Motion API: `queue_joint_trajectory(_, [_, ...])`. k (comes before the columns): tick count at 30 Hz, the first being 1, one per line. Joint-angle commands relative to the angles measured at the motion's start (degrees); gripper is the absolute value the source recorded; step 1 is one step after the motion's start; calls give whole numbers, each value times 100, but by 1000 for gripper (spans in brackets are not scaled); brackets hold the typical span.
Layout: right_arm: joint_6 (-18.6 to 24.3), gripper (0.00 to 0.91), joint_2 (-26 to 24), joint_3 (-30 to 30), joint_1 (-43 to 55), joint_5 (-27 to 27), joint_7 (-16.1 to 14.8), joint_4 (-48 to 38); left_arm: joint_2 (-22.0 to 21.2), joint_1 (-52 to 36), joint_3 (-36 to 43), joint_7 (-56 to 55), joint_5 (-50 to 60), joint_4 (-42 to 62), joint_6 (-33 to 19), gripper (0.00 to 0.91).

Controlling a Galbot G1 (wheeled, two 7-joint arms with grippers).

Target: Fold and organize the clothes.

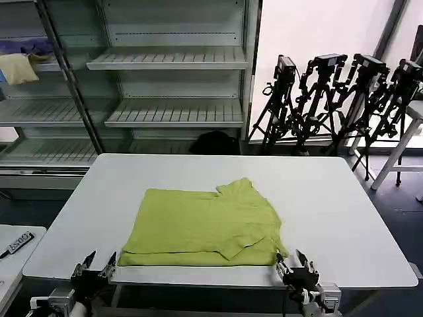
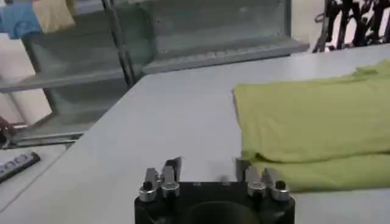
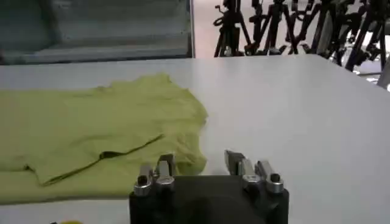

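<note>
The clothes, one lime yellow-green T-shirt (image 1: 205,228), lie folded over on the white table (image 1: 344,205), near its front edge. A sleeve flap lies across the T-shirt's right half (image 3: 103,128). My left gripper (image 1: 98,263) hangs open at the table's front edge, just off the shirt's front left corner (image 2: 268,165). My right gripper (image 1: 294,264) is open too, at the front edge beside the shirt's front right corner. In each wrist view the gripper (image 2: 207,165) (image 3: 198,163) holds nothing between its fingers.
Empty metal shelves (image 1: 175,59) stand behind the table, with a pale yellow cloth (image 1: 18,67) and a purple cloth (image 1: 30,46) on the far left shelf. Camera tripods (image 1: 337,99) stand at the back right. A small side table (image 1: 16,247) with a black label lies at left.
</note>
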Motion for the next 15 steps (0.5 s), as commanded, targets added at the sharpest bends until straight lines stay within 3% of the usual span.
queue_joint_trajectory(1, [-40, 907, 0, 113, 528, 16, -164, 83, 47, -650, 43, -127, -885, -134, 150, 907])
queue_joint_trajectory(6, [-245, 907, -120, -39, 1465, 112, -169, -303, 185, -1648, 249, -76, -962, 112, 700, 907])
queue_joint_trajectory(15, [-278, 907, -180, -372, 2843, 195, -151, -1571, 776, -2726, 630, 324, -922, 902, 729, 907])
